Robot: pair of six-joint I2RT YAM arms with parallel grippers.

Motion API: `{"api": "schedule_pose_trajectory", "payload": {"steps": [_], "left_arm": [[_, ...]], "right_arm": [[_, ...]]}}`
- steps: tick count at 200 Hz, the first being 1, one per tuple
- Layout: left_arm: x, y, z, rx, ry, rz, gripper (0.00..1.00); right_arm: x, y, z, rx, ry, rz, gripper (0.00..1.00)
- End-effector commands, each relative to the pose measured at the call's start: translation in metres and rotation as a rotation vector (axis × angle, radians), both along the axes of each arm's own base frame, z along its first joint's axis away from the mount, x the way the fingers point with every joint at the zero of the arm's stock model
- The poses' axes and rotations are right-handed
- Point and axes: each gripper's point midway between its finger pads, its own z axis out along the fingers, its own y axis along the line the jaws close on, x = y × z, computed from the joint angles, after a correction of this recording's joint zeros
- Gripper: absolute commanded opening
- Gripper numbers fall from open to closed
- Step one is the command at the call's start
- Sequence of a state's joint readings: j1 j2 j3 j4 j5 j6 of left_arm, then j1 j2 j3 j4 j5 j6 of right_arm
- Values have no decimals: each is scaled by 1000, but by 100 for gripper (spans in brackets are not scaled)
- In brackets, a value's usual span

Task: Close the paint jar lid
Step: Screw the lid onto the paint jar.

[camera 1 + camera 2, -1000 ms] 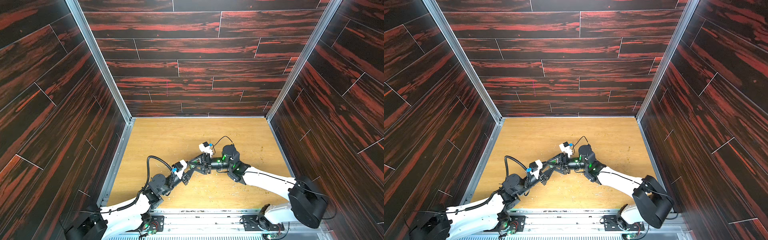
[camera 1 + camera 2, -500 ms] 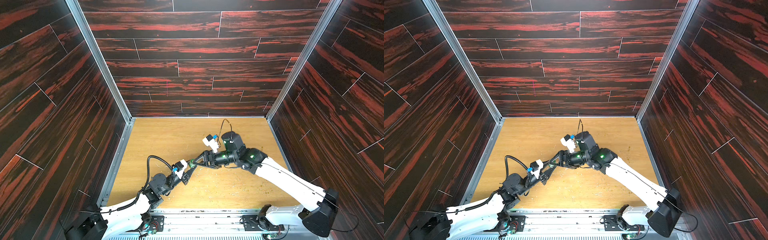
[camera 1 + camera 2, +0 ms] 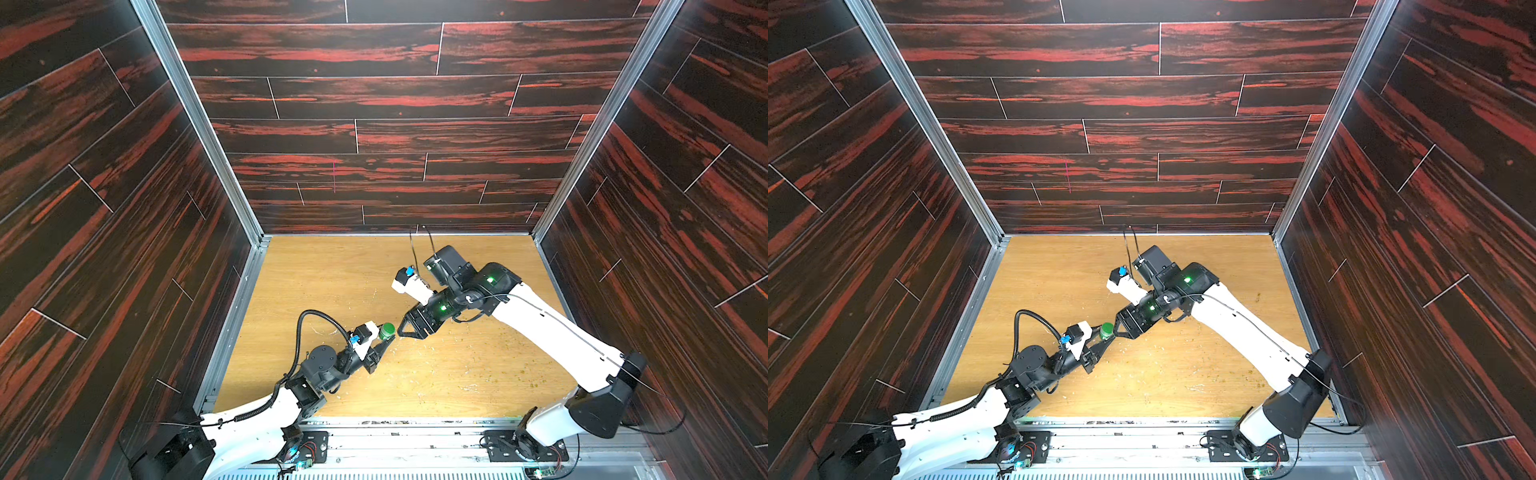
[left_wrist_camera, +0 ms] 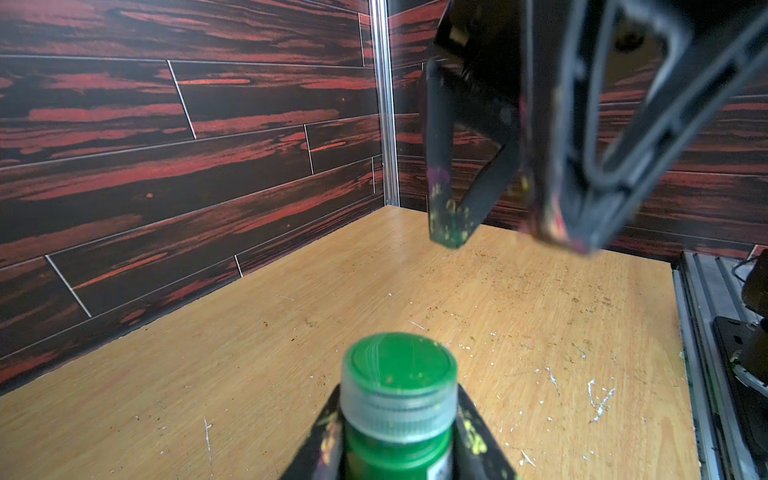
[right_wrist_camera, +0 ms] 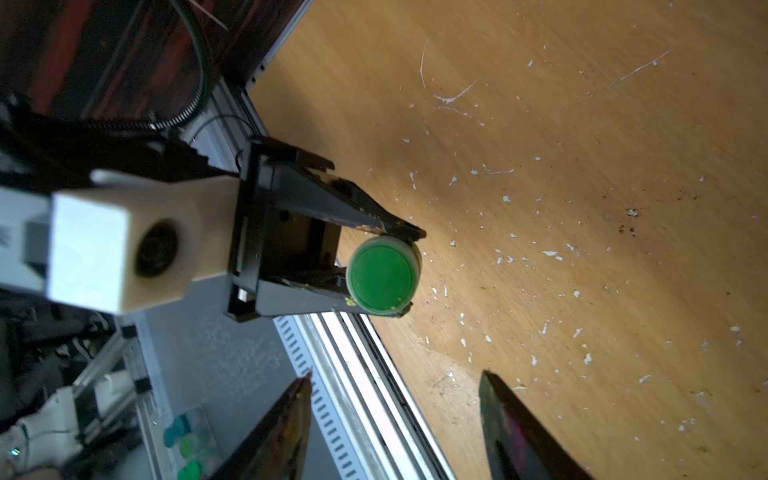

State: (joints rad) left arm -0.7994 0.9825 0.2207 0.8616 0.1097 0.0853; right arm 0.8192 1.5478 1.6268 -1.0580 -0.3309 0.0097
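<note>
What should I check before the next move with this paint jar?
1. Jar gripped between the left jaws: ok.
2. Lid sitting on the jar: ok, it looks level.
3. Lid fully tightened: cannot tell.
4. Right jaws open and empty: ok.
5. Right jaws clear of the lid: ok, a gap shows in both wrist views.
6. Jar resting on the table: no, the left jaws hold it up in the air.
</note>
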Motion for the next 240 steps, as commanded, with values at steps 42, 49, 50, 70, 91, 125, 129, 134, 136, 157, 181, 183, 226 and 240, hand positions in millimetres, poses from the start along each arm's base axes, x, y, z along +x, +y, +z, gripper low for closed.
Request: {"api": "schedule_pose_trajectory", "payload": {"steps": [42, 49, 50, 70, 91, 125, 129, 134, 136, 157, 181, 183, 226, 240], "left_arm": [[1, -6, 15, -13, -34, -25, 10], [0, -6, 14, -12, -33, -26, 10], [0, -6, 14, -11, -32, -26, 10], [0, -6, 15, -12, -31, -29, 10], [0, -7, 15, -11, -30, -30, 10], [1, -7, 13, -7, -27, -29, 10], [1, -7, 13, -5, -27, -29, 10], [1, -7, 12, -4, -27, -28, 10], [1, -7, 13, -4, -27, -28, 10], [1, -7, 12, -2, -28, -29, 10], [1, -7, 12, -2, -30, -27, 10], [1, -7, 13, -3, -30, -26, 10], [1, -6, 14, -6, -34, -25, 10], [1, -6, 14, -5, -34, -23, 10]], "right_arm": [[-17, 10, -4, 12, -58, 234, 67], [-16, 12, -7, 4, -55, 243, 67], [-16, 12, -8, 3, -54, 243, 67], [-12, 14, -17, -33, -64, 253, 67], [-6, 18, -19, -46, -83, 258, 66], [-1, 26, -20, -49, -87, 273, 64], [-1, 27, -19, -44, -87, 276, 64], [-1, 29, -19, -39, -83, 279, 64], [-1, 29, -19, -37, -83, 281, 64], [-1, 31, -20, -40, -74, 289, 63], [1, 32, -25, -54, -65, 288, 63], [2, 32, -25, -57, -66, 288, 63], [6, 35, -29, -71, -58, 282, 62], [5, 37, -28, -63, -50, 282, 62]]}}
